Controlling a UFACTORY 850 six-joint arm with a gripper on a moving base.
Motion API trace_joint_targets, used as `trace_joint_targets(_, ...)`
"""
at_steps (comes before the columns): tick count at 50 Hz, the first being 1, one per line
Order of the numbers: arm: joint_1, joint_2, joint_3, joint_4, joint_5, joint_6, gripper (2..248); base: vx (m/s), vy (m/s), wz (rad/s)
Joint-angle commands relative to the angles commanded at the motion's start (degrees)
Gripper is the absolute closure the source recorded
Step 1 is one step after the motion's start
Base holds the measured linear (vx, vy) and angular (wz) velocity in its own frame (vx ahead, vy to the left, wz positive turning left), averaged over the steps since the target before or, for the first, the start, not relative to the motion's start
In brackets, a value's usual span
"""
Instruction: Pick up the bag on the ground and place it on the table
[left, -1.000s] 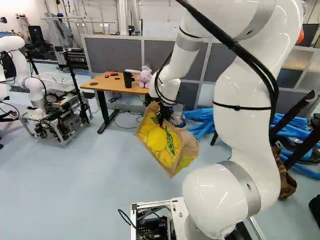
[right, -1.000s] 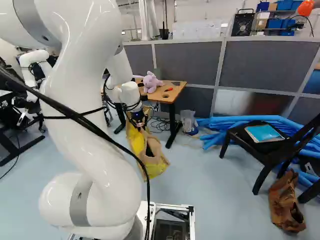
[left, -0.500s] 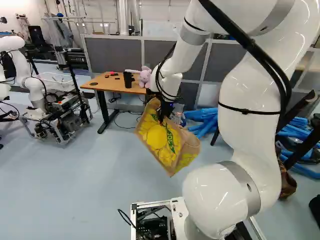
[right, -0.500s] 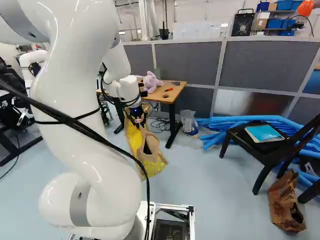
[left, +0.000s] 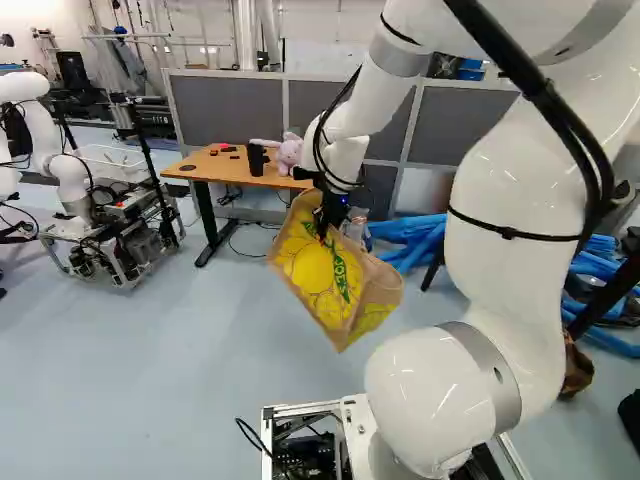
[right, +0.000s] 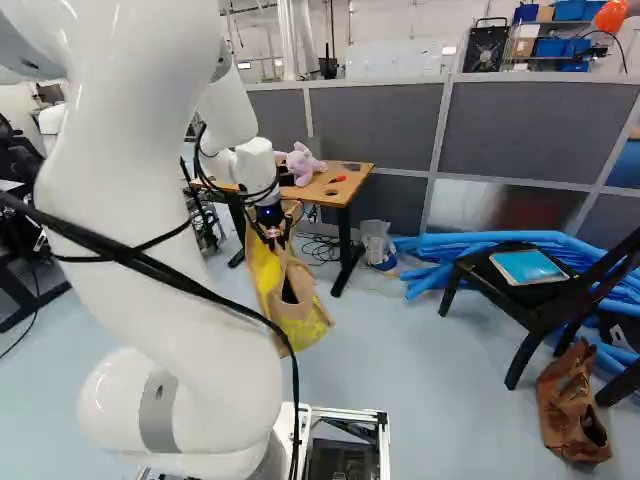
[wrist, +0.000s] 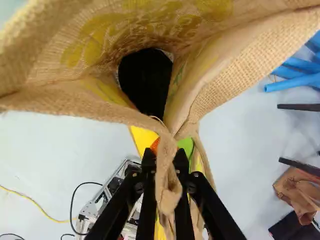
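My gripper (left: 323, 226) is holding the bag (left: 322, 285), its fabric pinched between both my fingers. The bag is hanging tilted, on the near side of the table (left: 222, 168).

Relative to the table (left: 225, 172): gripper (left: 323, 232) and held bag (left: 318, 275) raised slightly; arm's upper section (left: 510, 185) retracted farther away.

Coarse woven burlap bag (wrist: 240, 65), glossy white arm (left: 510, 220)

Arm (left: 500, 200) arched forward, tool (left: 325, 230) downward, apparently clamped.
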Motion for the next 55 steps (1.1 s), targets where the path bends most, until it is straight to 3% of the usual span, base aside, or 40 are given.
trace_joint_targets(20, -0.08, 4.02, 0.6, 0.98, -3.46, 0.0, 215, 0.0, 0.0, 0.0)
trace_joint_targets(55, -0.84, 11.83, 2.3, 1.03, -3.74, 0.0, 215, 0.0, 0.0, 0.0)
